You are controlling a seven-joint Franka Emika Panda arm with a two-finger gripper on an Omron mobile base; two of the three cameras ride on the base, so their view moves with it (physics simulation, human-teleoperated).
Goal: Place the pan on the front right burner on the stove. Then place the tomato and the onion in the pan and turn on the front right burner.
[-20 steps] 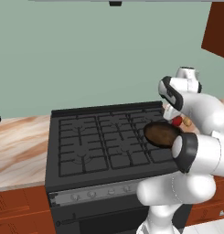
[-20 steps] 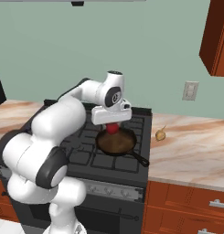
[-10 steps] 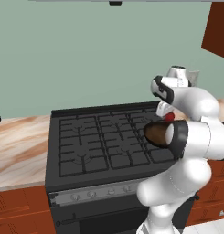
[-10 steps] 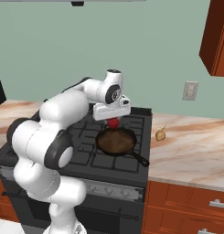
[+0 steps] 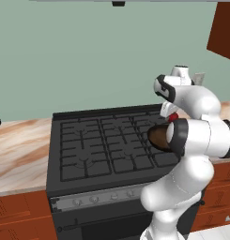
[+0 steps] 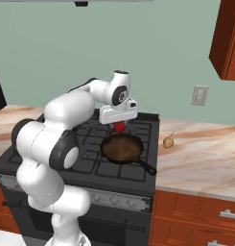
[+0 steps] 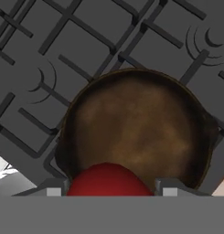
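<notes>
Tomato [image 6: 119, 127] hangs between the jaws of the gripper [image 6: 118, 126], which are closed about halfway onto the red ball, carried above the stove [image 6: 56, 163] just off the back rim of the pan [image 6: 121, 147], at roughly 12 o'clock of it in the right base view. The pan already sits on the front right burner [image 6: 135, 169], its thin handle running off toward 4 o'clock near the stove's front corner. From the hand camera the tomato [image 7: 108, 179] sits at 6 o'clock of the frame with the pan [image 7: 141, 123] spread ahead of it, so the fingers [image 7: 49, 188] are aimed down at the near rim more than at the middle. The step in hand looks to be dropping the tomato in, and doing it well probably means carrying the hand a little further over the brown floor of the pan until the ball is clear of the rim, then coming down low before letting go; a round, glossy thing let go from high up would likely roll or bounce out. Open the jaws only as far as needed and lift straight up so neither finger nudges the pan off its grate. The onion [image 6: 168, 141] waits on the counter [image 6: 205, 153] at 3 o'clock of the pan, just beside the stove, and from the left base view the tomato [image 5: 172, 117] peeks out behind the arm
</notes>
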